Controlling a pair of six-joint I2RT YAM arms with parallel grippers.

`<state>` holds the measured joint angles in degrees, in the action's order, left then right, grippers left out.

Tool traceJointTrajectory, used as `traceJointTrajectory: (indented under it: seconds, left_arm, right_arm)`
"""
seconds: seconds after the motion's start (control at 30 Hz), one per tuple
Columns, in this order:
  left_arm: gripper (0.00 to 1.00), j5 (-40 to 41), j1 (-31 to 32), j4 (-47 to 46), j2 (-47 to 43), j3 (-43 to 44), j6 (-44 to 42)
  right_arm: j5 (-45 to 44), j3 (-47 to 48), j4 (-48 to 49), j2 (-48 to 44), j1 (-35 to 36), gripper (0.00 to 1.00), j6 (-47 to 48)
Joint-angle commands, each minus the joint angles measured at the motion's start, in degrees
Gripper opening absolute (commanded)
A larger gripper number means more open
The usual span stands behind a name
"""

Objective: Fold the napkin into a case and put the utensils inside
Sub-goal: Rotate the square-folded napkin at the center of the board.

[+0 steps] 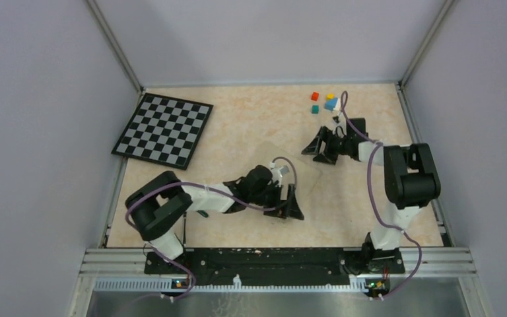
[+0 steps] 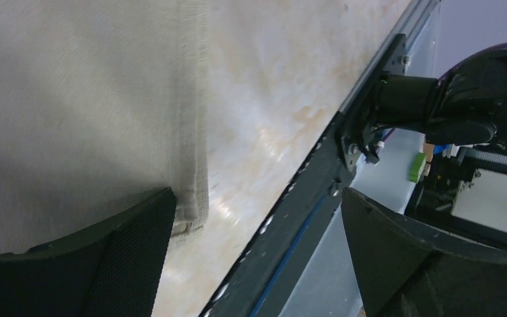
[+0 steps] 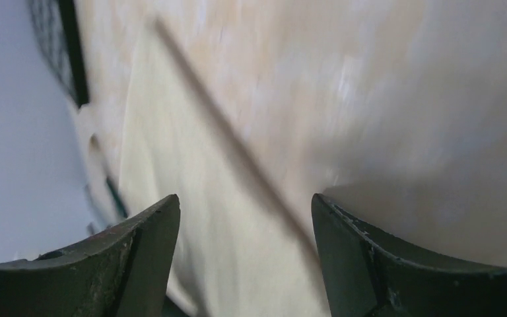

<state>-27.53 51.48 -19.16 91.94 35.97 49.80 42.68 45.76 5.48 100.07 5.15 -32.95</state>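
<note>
Beige napkin (image 2: 72, 99) flat on table (image 1: 251, 119), left claw (image 2: 256, 198) and right claw (image 3: 244, 198) agape.

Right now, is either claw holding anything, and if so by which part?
Nothing is held. The left claw stands open at a corner of the napkin, and the right claw stands open above it; neither has anything between its fingers.
</note>
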Motion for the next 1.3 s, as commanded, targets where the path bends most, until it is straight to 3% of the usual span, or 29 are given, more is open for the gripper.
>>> traceJointTrajectory:
  seconds: [0.0, 0.13, 0.23, 0.33, 0.43, 0.53, 0.67, 0.8, 1.03, 1.13, 1.27]
  left_arm:
    - [0.98, -0.8, 5.0, 7.3, 6.3, 12.2, 1.5]
    - [0.99, 1.3, 1.6, 13.9, 1.3, 15.1, -1.9]
    - [0.99, 1.0, -3.9, 17.9, -3.3, 12.6, -4.7]
    - [0.99, -0.5, -11.7, 18.9, -6.6, 7.8, -6.6]
    - [0.99, -0.6, -18.3, 21.5, -6.6, 5.6, -10.7]
    - [0.99, 1.2, -20.8, 22.2, -4.8, 4.3, -13.6]
    - [0.99, 8.5, -21.0, 24.0, -4.0, 1.5, -15.7]
    - [0.99, 7.2, -19.8, 19.9, -5.0, -3.8, -13.4]
    - [0.99, 5.8, -10.0, 14.8, -4.4, -2.2, -4.9]
    - [0.99, 6.3, -8.1, 16.1, -3.7, 1.9, -4.9]
    - [0.99, 9.5, -8.1, 23.1, -6.5, 5.6, -7.4]
  right_arm:
    - [-16.5, 14.7, -13.3, 6.4, 0.7, 0.72, 10.9]
    - [-17.5, 18.2, -20.0, -0.5, 2.2, 0.73, 13.0]
    - [-13.5, 14.4, -21.6, -4.4, 3.9, 0.75, 12.5]
    - [-3.6, 4.7, -14.6, -6.8, 4.7, 0.75, 8.6]
    - [-0.7, -2.3, -7.1, -7.7, 4.7, 0.75, 6.2]
    - [-0.1, -4.2, -4.5, -4.8, 4.4, 0.73, 6.9]
    - [-5.4, -3.9, -5.2, 0.1, 1.1, 0.71, 9.6]
    - [-10.6, -0.6, -5.4, 3.3, -0.7, 0.71, 11.7]
    - [-12.2, 12.2, -9.9, 8.4, -0.6, 0.71, 13.6]
    - [-15.6, 17.7, -17.5, 6.7, 0.7, 0.72, 15.4]
    - [-26.3, 19.1, -29.4, -2.8, 6.2, 0.76, 14.9]
